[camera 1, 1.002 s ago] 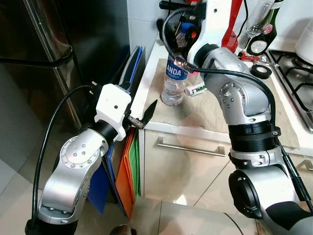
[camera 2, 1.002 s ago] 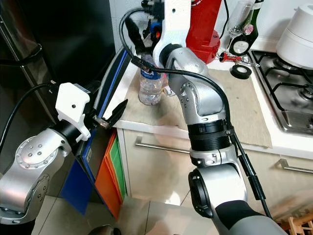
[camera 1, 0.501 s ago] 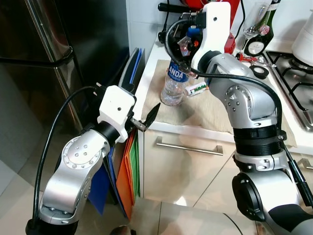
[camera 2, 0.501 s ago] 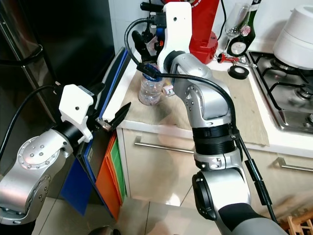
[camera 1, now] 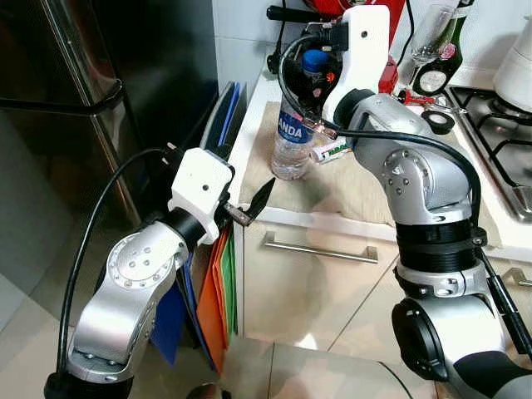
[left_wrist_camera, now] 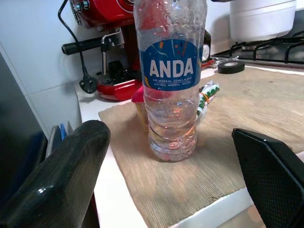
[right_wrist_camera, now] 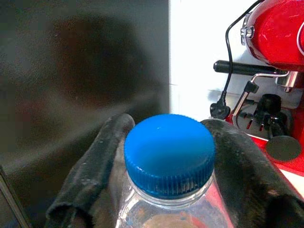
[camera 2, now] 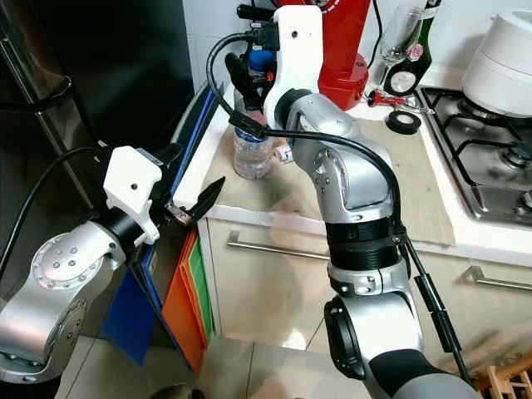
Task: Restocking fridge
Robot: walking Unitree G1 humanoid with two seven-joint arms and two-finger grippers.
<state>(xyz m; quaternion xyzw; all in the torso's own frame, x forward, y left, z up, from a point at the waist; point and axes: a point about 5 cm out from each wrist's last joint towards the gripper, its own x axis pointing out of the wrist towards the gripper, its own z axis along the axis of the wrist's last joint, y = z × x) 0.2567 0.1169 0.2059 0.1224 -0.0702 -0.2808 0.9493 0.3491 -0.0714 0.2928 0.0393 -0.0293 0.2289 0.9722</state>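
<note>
A clear water bottle [camera 1: 291, 145] with a blue cap [right_wrist_camera: 168, 152] and a blue ANDA label [left_wrist_camera: 171, 66] stands upright on a beige mat [camera 1: 366, 183] near the counter's left end. My right gripper [camera 1: 309, 79] reaches in level from the side, its two black fingers [right_wrist_camera: 95, 166] pressed against either side of the neck just under the cap. My left gripper [camera 1: 249, 206] hovers open in front of the counter's edge, higher than the top, pointing at the bottle from a short distance. Its fingers [left_wrist_camera: 57, 180] stand wide apart with nothing between them.
A dark fridge [camera 1: 83, 108] stands at the left, door shut. Coloured folders [camera 1: 220, 283] lean between fridge and cabinet. Behind the bottle are a red appliance [camera 2: 345, 50] with its cord, a small green-and-white packet [camera 1: 332, 150], a tape roll [camera 1: 438, 122], a glass [camera 1: 438, 29] and a gas hob [camera 1: 507, 141].
My right gripper has come down to the bottle's top and closed at its neck. My left gripper has barely moved.
</note>
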